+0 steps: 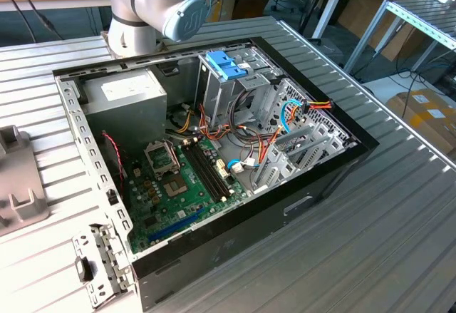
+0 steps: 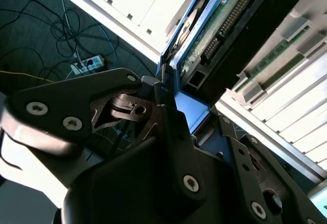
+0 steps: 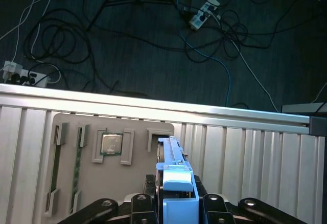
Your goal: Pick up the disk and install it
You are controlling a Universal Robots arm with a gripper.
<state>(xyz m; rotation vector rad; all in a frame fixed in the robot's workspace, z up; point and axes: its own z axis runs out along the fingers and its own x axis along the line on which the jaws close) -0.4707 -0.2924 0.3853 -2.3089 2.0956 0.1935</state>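
In the first wrist view the disk point(image 3: 176, 175) stands edge-on, its light-blue side rail facing the camera. My gripper point(image 3: 176, 204) is shut on the disk, a black finger on either side of the rail. The second wrist view shows the disk point(image 2: 225, 35) from its underside, with a green circuit board, a black connector and the blue rail running into my gripper point(image 2: 190, 113). The disk hangs over a grey tray point(image 3: 92, 183) on the slatted table. In the exterior view the open computer case point(image 1: 335, 163) lies on its side with its motherboard point(image 1: 178, 185) exposed.
The tray holds a processor chip point(image 3: 110, 143) and memory sticks point(image 3: 78, 152). Inside the case are a grey power supply point(image 1: 132, 95), a blue plastic piece with two tabs point(image 1: 225, 63), metal drive cages point(image 1: 299, 142) and loose cables. The tray's edge point(image 1: 14, 177) shows at the exterior view's left. Beyond the table, cables lie on the floor point(image 3: 153, 35).
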